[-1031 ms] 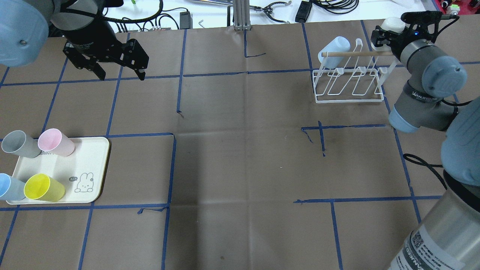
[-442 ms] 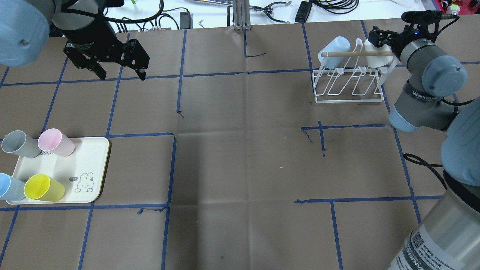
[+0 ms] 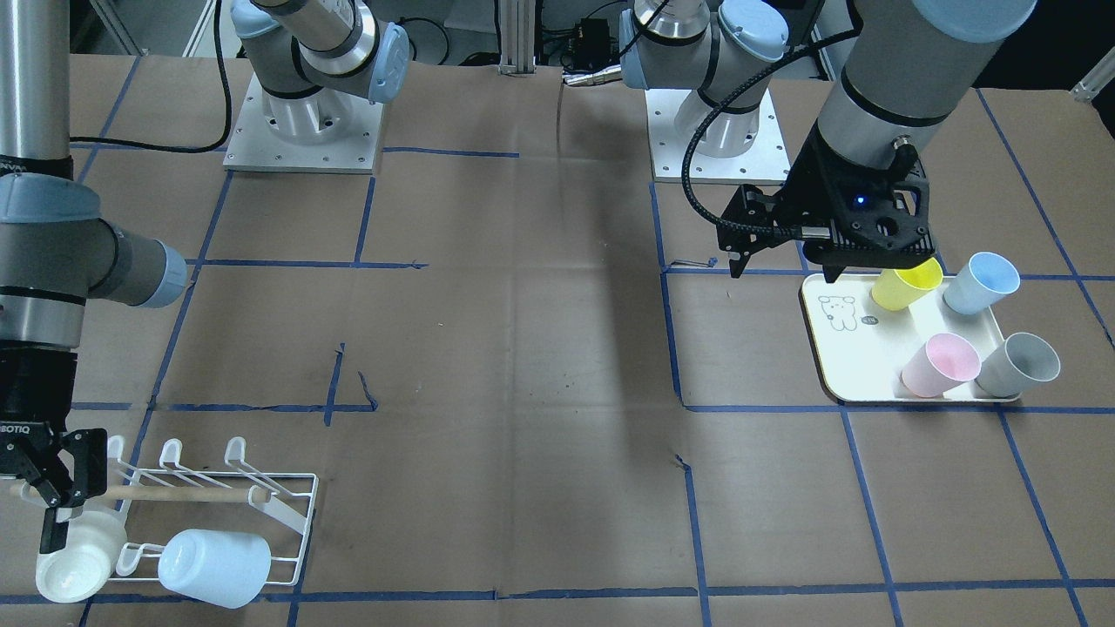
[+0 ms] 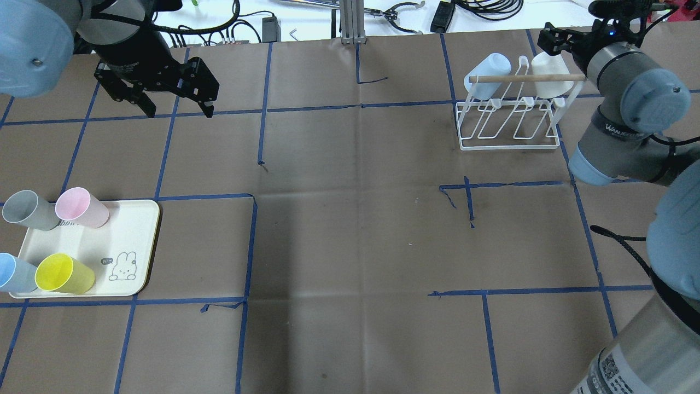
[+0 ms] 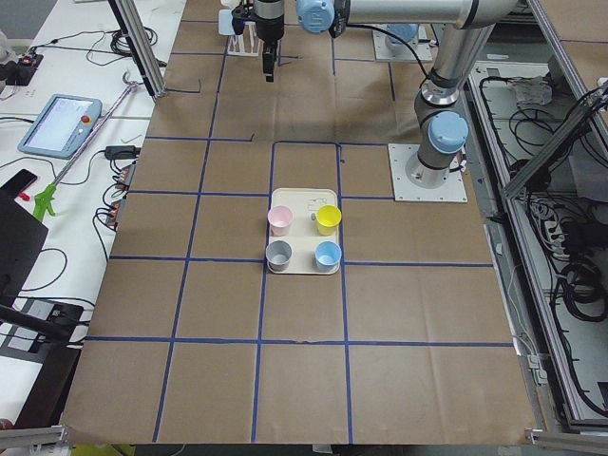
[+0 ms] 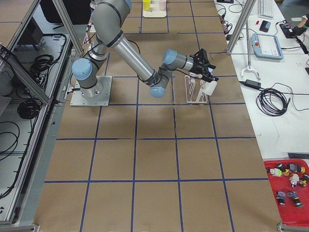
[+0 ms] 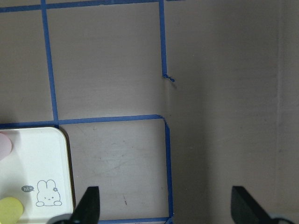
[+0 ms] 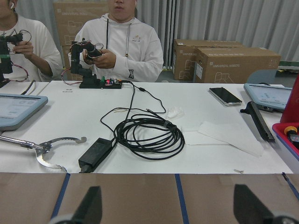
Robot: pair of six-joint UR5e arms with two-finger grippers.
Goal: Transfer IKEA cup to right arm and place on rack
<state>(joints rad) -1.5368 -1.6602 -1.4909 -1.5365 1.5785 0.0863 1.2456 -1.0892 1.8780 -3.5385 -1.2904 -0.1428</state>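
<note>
A white cup (image 4: 549,74) sits base-out on the far right peg of the white wire rack (image 4: 508,139), behind its wooden dowel. A light-blue cup (image 4: 488,74) sits on the far left peg. My right gripper (image 4: 555,44) is open just beyond the white cup. In the right wrist view its fingers (image 8: 91,207) are wide apart with nothing between them. In the front view it (image 3: 52,514) hovers over the white cup (image 3: 74,557) on the rack (image 3: 261,509). My left gripper (image 4: 178,109) is open and empty, high over the table's far left.
A cream tray (image 4: 136,241) with a rabbit drawing lies at the near left and holds a grey cup (image 4: 27,209), a pink cup (image 4: 82,207), a blue cup (image 4: 13,273) and a yellow cup (image 4: 63,273). Cables and tools lie beyond the table's far edge.
My right gripper carried the white cup down onto the rack's far right peg, let it go and drew back from it. The left arm has barely moved.
</note>
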